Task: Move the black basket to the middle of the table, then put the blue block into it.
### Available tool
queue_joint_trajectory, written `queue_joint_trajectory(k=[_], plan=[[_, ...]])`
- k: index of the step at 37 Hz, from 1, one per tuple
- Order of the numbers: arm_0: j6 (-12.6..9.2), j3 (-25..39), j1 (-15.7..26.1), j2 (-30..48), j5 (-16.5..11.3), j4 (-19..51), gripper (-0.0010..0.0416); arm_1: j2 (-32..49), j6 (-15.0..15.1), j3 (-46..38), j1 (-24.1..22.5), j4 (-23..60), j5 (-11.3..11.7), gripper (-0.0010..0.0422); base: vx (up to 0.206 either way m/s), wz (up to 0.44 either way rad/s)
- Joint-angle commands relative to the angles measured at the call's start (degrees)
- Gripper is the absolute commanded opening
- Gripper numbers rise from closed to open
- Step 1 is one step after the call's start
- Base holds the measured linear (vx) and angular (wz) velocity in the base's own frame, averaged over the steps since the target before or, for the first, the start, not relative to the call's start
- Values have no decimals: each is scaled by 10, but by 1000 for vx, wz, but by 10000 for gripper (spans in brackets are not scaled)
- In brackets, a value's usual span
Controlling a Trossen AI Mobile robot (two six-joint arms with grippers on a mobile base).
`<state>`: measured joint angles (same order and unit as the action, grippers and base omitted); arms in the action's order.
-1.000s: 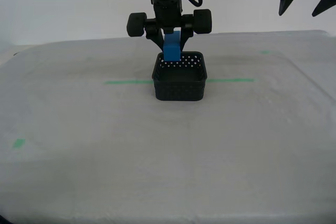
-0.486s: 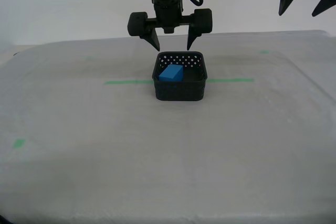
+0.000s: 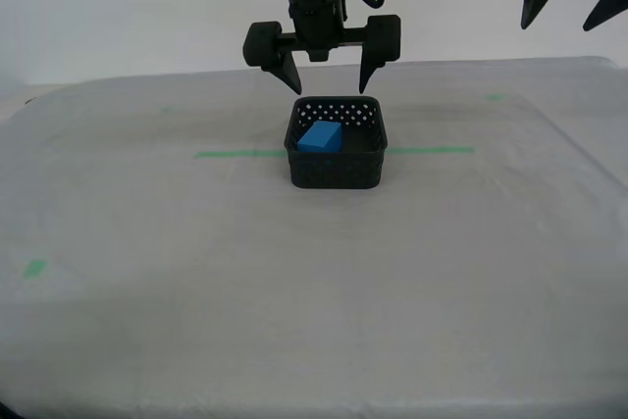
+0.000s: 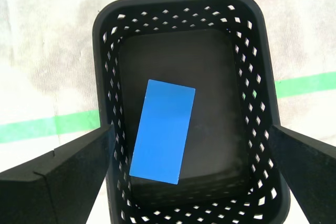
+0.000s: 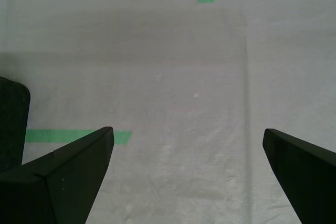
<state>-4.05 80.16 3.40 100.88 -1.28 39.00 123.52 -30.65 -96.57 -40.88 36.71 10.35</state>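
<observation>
The blue block lay flat inside the black basket, directly beneath my second gripper, whose jaws were spread wide and empty. My first gripper hung wide apart over bare table cloth. A green tape line ran under the basket.

- The black basket: black plastic, faint sheen, walls perforated with rows of small holes.
- The blue block: smooth, plain faces, matt bright blue.
- The table: whitish-grey cloth cover, matt, slightly creased and textured.
- Tape line: thin, green, flat.
- Second gripper: fingers matt black.
</observation>
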Motion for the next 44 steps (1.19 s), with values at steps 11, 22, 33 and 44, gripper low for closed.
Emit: queue_joint_trajectory(k=[11, 22, 33, 44], plan=[[0, 0, 0, 0, 0, 0, 398, 0, 16, -1, 0, 1, -10, 401, 0, 0], [0, 0, 0, 0, 0, 0, 399, 0, 23, 0, 0, 5, -10, 401, 0, 0], [0, 0, 0, 0, 0, 0, 399, -2, 44, -1, 4, 5, -35, 401, 0, 0], [0, 0, 0, 0, 0, -1, 399, -10, 58, -1, 16, 19, -52, 401, 0, 0]])
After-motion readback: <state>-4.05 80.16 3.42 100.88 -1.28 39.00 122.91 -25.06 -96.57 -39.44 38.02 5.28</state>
